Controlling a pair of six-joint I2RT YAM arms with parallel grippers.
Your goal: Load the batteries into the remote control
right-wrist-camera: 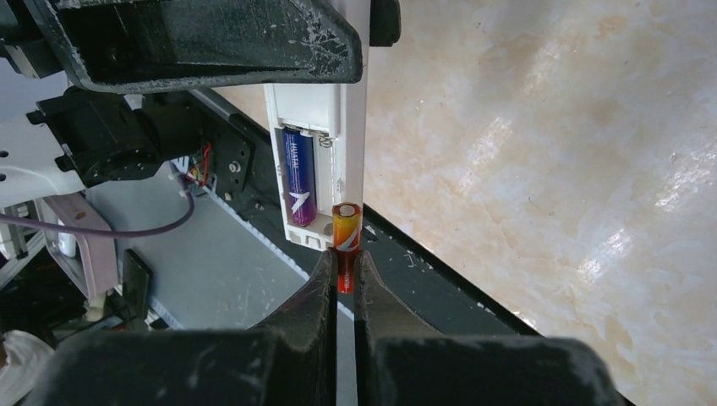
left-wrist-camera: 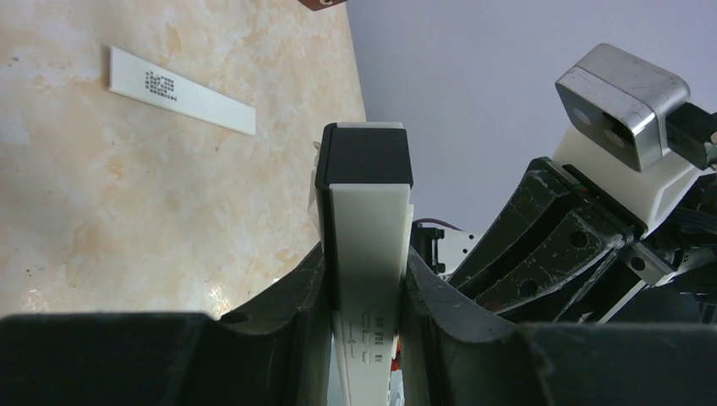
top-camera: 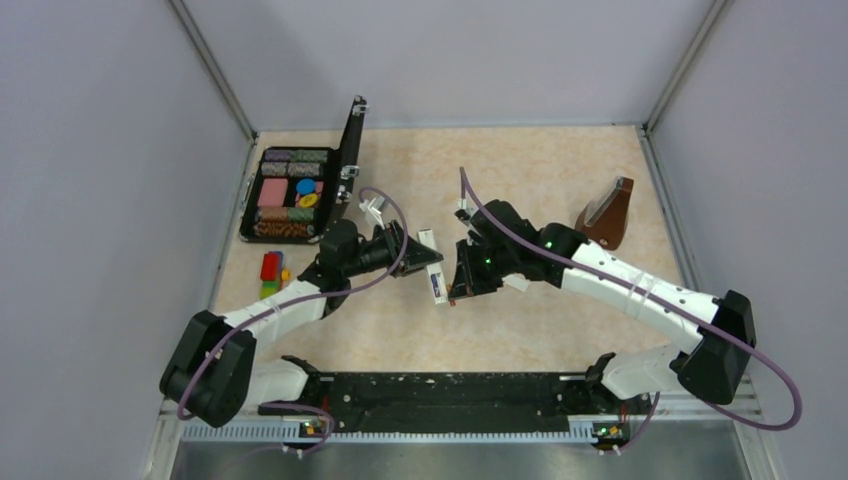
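Beige marbled tabletop, closed in by grey walls, seen from above: an open black case (top-camera: 290, 195) of poker chips lies at 10 o'clock, its lid upright. A small stack of red, yellow and green toy blocks (top-camera: 271, 276) sits at 9 o'clock, and a brown wooden metronome (top-camera: 608, 215) stands at 2 o'clock. None of these is near the middle, where the 2 arms meet. The left gripper (top-camera: 425, 258) is clamped across the white remote control (top-camera: 438, 285) and holds it above the table. The right gripper (top-camera: 455, 290) comes in from 3 o'clock, just beside the remote's near end. Both batteries look tiny in this view.

Left wrist view: the remote stands between the 2 black fingers (left-wrist-camera: 296, 296), its dark end at 12 o'clock. A white strip (left-wrist-camera: 182, 89) with dark print lies flat on the table at 10 o'clock. The right arm's camera housing (left-wrist-camera: 621, 101) fills 2 o'clock.

Right wrist view: the right claw is pinched tight on the reddish battery (right-wrist-camera: 346, 237), whose top sits at the lower rim of the remote's empty slot; contact cannot be told. The purple battery (right-wrist-camera: 298, 173) lies seated in the neighbouring slot. A left finger covers the remote's upper part at 12 o'clock.
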